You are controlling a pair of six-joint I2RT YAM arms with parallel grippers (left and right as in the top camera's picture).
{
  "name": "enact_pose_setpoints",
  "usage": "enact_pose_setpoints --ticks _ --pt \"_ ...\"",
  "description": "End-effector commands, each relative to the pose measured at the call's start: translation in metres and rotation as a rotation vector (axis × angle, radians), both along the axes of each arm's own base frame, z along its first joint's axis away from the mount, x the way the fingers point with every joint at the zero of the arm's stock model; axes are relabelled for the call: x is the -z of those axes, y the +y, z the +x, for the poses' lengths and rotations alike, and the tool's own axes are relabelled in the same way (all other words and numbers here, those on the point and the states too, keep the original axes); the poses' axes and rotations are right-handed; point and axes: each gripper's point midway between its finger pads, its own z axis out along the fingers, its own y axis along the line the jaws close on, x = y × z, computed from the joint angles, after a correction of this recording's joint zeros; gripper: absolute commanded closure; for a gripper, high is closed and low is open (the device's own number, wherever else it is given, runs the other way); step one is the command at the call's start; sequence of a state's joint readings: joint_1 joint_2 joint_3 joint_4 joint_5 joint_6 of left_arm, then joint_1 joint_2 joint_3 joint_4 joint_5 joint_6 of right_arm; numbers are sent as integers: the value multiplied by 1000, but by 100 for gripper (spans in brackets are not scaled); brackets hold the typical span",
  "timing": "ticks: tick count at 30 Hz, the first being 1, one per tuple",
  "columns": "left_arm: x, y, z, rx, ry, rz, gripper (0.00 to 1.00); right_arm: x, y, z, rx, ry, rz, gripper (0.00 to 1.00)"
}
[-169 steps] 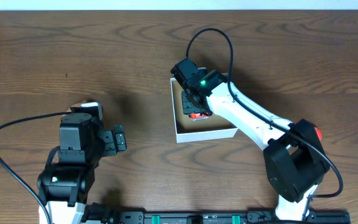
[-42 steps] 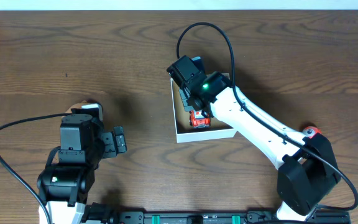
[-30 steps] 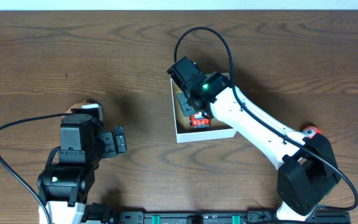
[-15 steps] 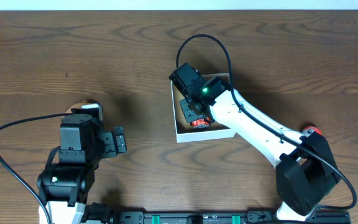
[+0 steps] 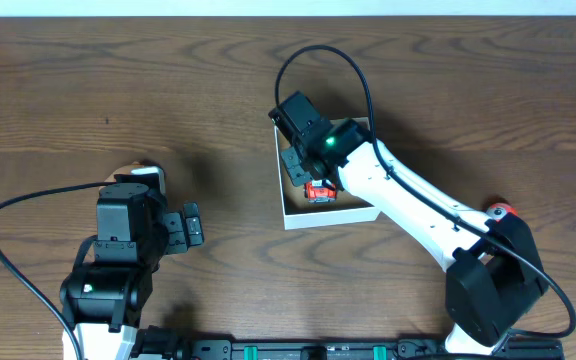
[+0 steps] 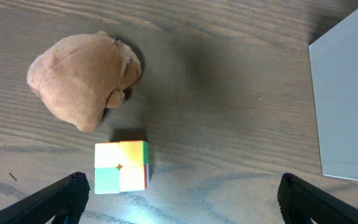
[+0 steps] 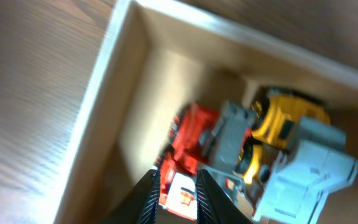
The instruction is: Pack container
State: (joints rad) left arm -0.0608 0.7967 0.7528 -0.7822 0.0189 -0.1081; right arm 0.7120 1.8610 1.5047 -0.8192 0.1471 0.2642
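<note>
The container (image 5: 363,213) is a small white-walled box with a tan inside, right of the table's middle; it also shows in the right wrist view (image 7: 114,56). My right gripper (image 5: 296,167) reaches down into its left part. In the right wrist view the fingers (image 7: 178,194) are drawn close together on the end of a red toy car (image 7: 194,140), also visible from overhead (image 5: 319,191). A yellow toy car (image 7: 284,118) and a pale grey-blue toy vehicle (image 7: 312,168) lie beside it in the box. My left gripper (image 6: 182,199) is open and empty above bare wood.
A tan lumpy soft object (image 6: 82,78) and a small coloured cube (image 6: 121,167) lie on the table under my left arm. A pale grey flat panel (image 6: 347,93) fills that view's right side. A red-orange object (image 5: 505,211) sits by the right arm's base.
My right gripper dipped lower into the container half a second ago and has now come back up and left a little; the red car shifted with it. The left arm has not moved.
</note>
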Motion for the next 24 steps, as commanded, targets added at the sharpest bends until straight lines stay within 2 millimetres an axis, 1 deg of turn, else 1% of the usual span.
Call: enact_pose_setpoints --ticks 1,6,9,12,18,24 --pt "-9 0 3 -5 -22 -5 2 -15 12 -7 -104 9 36 78" --pt "-9 0 3 -5 -22 -5 2 2 2 -30 -118 114 -11 78" --pt "-9 0 3 -5 -22 -5 2 13 -3 -41 -123 154 -39 78" --pt "-9 0 3 -5 -22 -5 2 21 -7 -48 -128 181 -49 77" --pt "-9 0 3 -5 -22 -5 2 28 -8 -54 -161 203 -58 78" --pt "-9 0 3 -5 -22 -5 2 39 -9 -55 -168 201 -59 78"
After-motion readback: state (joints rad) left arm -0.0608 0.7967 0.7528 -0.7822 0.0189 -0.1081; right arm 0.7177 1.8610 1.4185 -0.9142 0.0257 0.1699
